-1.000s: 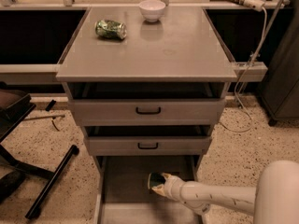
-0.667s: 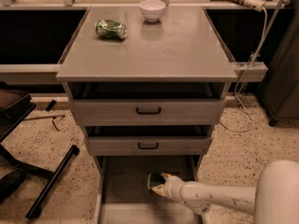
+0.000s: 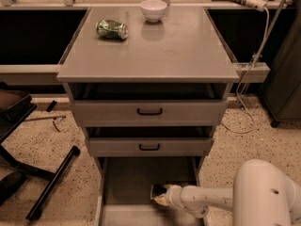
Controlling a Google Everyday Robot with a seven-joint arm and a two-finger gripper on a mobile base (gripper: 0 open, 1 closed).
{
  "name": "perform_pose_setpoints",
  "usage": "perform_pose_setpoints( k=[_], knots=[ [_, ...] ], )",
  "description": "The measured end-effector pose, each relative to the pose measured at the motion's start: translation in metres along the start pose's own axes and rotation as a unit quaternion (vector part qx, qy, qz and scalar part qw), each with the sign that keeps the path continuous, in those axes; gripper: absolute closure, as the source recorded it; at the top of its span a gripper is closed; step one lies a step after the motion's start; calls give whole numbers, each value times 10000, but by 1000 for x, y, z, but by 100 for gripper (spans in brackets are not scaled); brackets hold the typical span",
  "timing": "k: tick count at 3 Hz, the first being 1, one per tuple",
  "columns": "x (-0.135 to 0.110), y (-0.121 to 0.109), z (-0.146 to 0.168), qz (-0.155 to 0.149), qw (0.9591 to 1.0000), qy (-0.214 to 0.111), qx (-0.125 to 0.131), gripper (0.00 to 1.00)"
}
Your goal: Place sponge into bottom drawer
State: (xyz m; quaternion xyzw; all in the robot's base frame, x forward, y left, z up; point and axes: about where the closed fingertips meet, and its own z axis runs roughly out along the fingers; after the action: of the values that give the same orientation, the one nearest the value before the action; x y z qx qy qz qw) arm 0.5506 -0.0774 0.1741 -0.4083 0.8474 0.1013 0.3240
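Note:
The bottom drawer [image 3: 127, 182] is pulled open at the foot of the grey cabinet, and its flat floor shows. My gripper [image 3: 160, 195] reaches in from the lower right on a white arm and sits over the right part of the drawer floor. It is shut on the sponge [image 3: 156, 193], which has a dark top and a yellow base. The sponge stands on edge, low over the floor. I cannot tell whether it touches the floor.
Two grey drawers with black handles, upper [image 3: 149, 111] and lower [image 3: 149, 147], sit slightly open above. On the cabinet top are a crushed green can [image 3: 112, 29] and a white bowl [image 3: 154, 9]. A black chair base [image 3: 28, 173] stands at the left and a white cable [image 3: 247, 102] hangs at the right.
My gripper has moved a little lower and toward the front of the bottom drawer with the sponge in it. Nothing else has moved.

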Motion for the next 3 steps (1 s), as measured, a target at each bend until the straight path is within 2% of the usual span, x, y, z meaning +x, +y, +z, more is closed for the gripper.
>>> perform_pose_setpoints(
  k=[1,2,3],
  knots=[
    [34,13,30,125,9991,279,-279,100],
    [37,13,32,128,9991,294,-295,100],
    [37,13,33,128,9990,294,-296,83]
  ],
)
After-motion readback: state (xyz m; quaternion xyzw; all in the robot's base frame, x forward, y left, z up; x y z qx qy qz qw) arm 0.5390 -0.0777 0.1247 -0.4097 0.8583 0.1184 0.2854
